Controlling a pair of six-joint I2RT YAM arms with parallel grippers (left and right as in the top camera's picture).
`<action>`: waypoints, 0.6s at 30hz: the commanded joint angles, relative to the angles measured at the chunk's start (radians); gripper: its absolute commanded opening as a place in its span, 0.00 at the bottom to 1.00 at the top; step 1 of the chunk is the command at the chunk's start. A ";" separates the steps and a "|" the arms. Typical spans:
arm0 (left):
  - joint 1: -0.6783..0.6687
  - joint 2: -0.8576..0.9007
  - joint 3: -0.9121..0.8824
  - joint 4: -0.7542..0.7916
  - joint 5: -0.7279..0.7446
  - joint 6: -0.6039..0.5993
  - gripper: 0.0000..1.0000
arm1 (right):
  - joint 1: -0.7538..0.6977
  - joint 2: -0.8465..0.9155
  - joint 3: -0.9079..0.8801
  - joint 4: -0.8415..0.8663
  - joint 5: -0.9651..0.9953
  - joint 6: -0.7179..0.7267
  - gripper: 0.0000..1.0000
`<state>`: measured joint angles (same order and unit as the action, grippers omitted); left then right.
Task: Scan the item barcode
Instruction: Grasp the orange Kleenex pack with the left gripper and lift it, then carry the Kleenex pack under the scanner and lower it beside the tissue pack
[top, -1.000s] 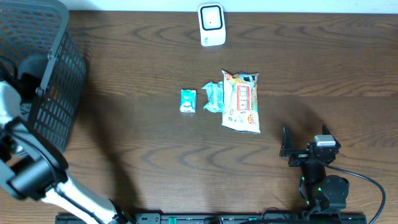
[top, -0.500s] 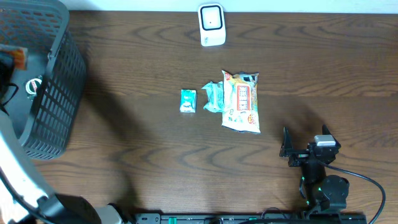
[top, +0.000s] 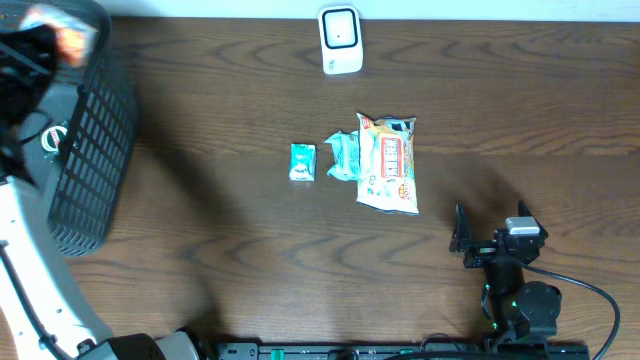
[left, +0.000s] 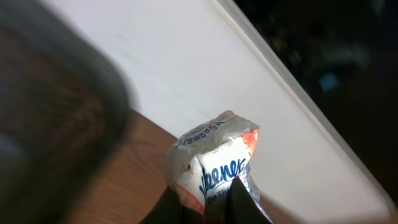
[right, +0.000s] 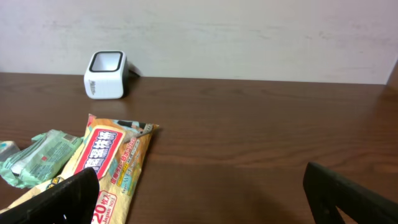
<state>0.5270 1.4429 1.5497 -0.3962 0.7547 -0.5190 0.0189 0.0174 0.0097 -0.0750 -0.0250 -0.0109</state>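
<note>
Above the basket (top: 90, 150) at the far left of the table, our left gripper (left: 208, 208) is clamped on the lower edge of a small tissue packet (left: 211, 155), which is lifted clear of the wood. We judge it light, soft and crinkly, with slippery film. A pinch on a sealed edge that leaves the printed faces bare would suit the scanner (top: 340, 40). Our right gripper (right: 200, 177) rests spread wide, holding nothing.

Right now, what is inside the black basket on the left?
The basket has a small round white-and-red item on its floor. The left arm reaches over it, and the left gripper is shut on a small tissue pack above its far end. The arm hides part of the bottom.
</note>
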 joint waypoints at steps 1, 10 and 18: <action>-0.120 -0.005 0.005 -0.014 0.092 0.198 0.07 | 0.006 -0.003 -0.003 -0.002 0.007 0.002 0.99; -0.410 0.039 0.005 -0.226 0.087 0.595 0.07 | 0.006 -0.003 -0.003 -0.002 0.007 0.002 0.99; -0.615 0.161 0.005 -0.330 -0.385 0.715 0.08 | 0.006 -0.003 -0.003 -0.002 0.007 0.002 0.99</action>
<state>-0.0395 1.5543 1.5497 -0.7120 0.6174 0.0948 0.0189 0.0177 0.0097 -0.0750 -0.0250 -0.0113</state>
